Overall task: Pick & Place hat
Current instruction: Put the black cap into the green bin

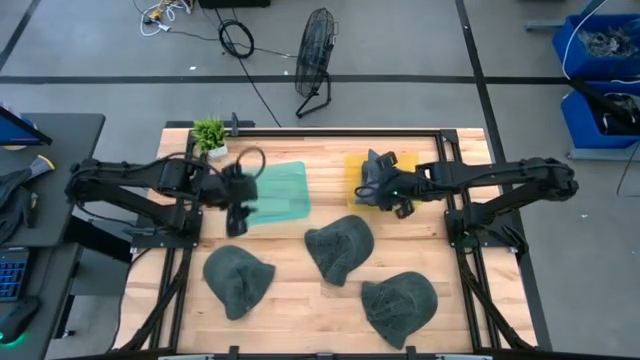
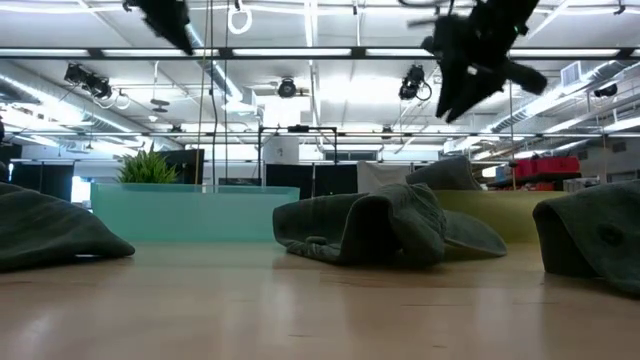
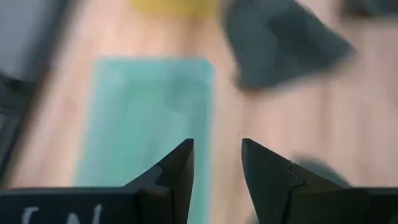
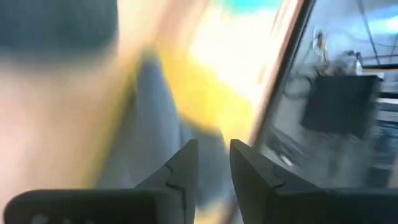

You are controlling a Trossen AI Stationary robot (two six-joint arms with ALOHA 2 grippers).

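High view: left gripper [image 1: 238,208] over the teal tray's [image 1: 285,190] edge, right gripper [image 1: 385,190] over the yellow tray [image 1: 355,168], both narrowly parted, empty.

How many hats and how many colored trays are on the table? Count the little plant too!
Hats: 4 – left, middle, right, in yellow tray
Trays: 2 – teal tray, yellow tray
Plants: 1 – small plant
Total: 7

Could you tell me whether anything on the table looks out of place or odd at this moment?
Nothing stands out. Three dark green hats lie crumpled on the wooden table, none in the teal tray and one more in the yellow tray. Both the left gripper and the right gripper hover empty.
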